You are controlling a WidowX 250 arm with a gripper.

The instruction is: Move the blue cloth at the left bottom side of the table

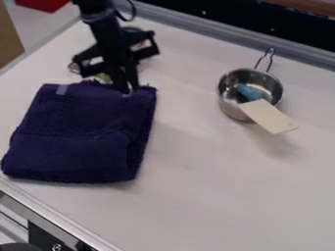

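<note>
The dark blue cloth lies folded on the left part of the white table, its lower left corner close to the table's edge. At the cloth's top edge, right of its small grey tag, the black gripper points down, its tips at the fabric. How the tips stand to each other, and whether fabric is held between them, cannot be made out.
A metal pot with a wire handle stands at the upper right, holding a blue item and a cream spatula-like piece that juts over its rim. Something round and partly hidden sits behind the gripper. A metal rail runs along the back.
</note>
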